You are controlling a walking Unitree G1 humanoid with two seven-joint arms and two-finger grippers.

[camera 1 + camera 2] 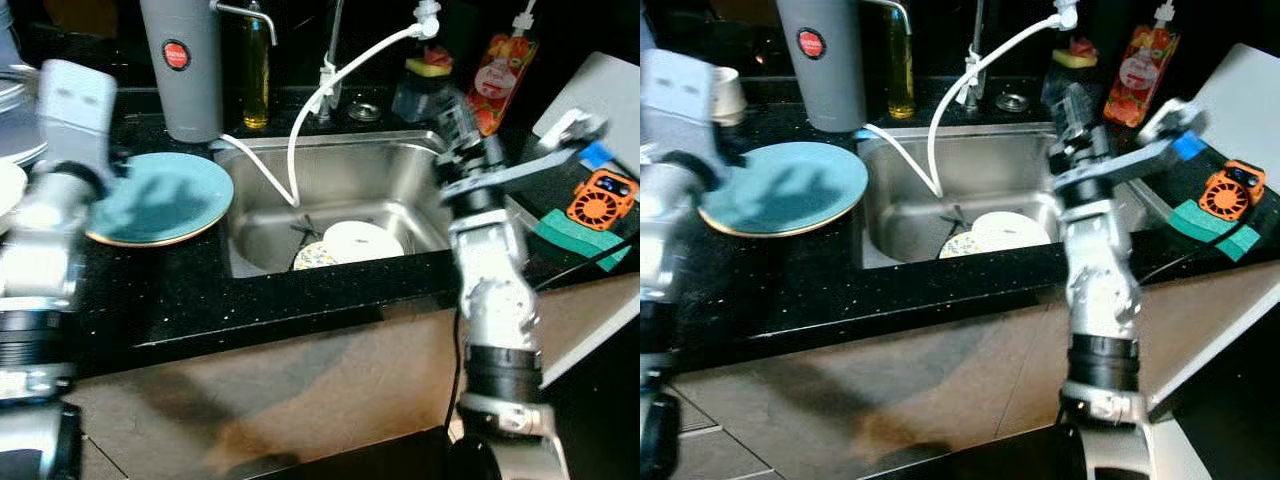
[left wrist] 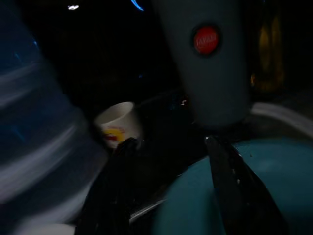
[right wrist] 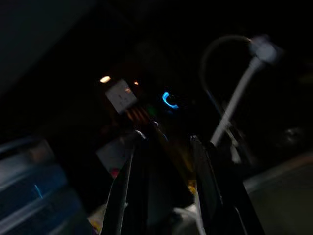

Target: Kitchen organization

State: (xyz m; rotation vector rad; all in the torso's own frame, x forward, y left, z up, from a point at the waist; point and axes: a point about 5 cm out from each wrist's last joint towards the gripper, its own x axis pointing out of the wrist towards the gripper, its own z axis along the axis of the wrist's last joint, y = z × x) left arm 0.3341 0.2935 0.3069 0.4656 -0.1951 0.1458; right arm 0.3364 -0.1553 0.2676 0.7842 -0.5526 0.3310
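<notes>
Left end effector (image 2: 171,186): fingers apart, nothing between them. In the left wrist view one finger (image 2: 230,181) lies over the near rim of the teal plate (image 1: 165,195), the other (image 2: 115,186) off the rim on the side of a small paper cup (image 2: 117,125). Whether either finger touches the plate cannot be told. The plate lies flat on the black tabletop (image 1: 260,300), directly under and ahead of this end effector, with the grey dispenser (image 1: 182,65) just beyond it.

Right end effector (image 3: 164,161): raised above the right side of the steel sink (image 1: 380,165), fingers apart by a narrow gap, gripping nothing. Its wrist view is dark; a white hose (image 1: 300,130) and a faint blue light can be made out ahead of it.

Within the sink, below and to the left of the right end effector, lie a white plate (image 1: 362,240) and a patterned dish (image 1: 315,257), touching or overlapping. Beyond the right end effector stand a red pouch (image 1: 497,70) and a sponge (image 1: 428,66); an orange fan (image 1: 600,198) lies to its right.

Step in hand, as judged: left arm moving past the teal plate, not going to grasp it. Task is at an early stage, with dishes in the sink unsorted.

Next move calls for: withdrawing the left arm, leaving the plate where it lies.
</notes>
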